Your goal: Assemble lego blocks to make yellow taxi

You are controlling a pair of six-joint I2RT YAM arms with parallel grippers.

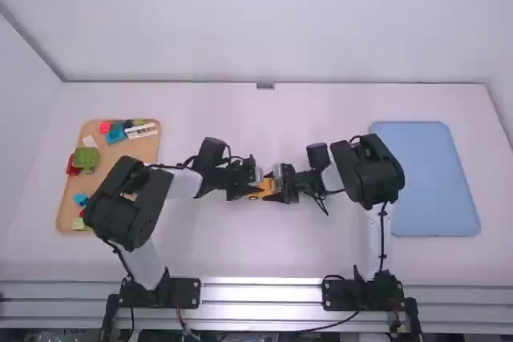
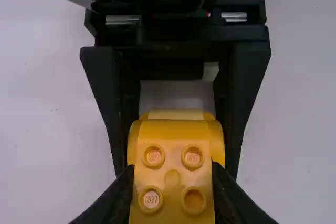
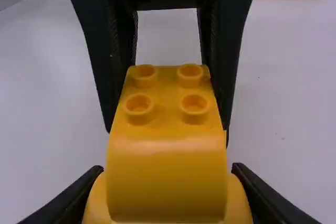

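Note:
In the high view my left gripper point(image 1: 250, 185) and right gripper point(image 1: 280, 185) face each other at mid-table, with yellow blocks point(image 1: 263, 190) between them. The left wrist view has my left gripper point(image 2: 172, 195) shut on a studded yellow block point(image 2: 173, 174); beyond it, the right gripper's fingers flank a wider yellow piece point(image 2: 219, 142). From the right wrist, my right gripper point(image 3: 168, 190) is shut on that wider yellow piece point(image 3: 239, 200). The studded block point(image 3: 166, 142), with a curved end, lies against it, the left gripper's fingers on both its sides.
On the far left, a wooden tray point(image 1: 146, 150) holds a green block point(image 1: 86, 158), a red block point(image 1: 105, 126), a blue block point(image 1: 116, 132), a white ridged piece point(image 1: 142, 130) and several others, partly under the left arm. A light blue tray point(image 1: 433, 178) lies right of the right arm.

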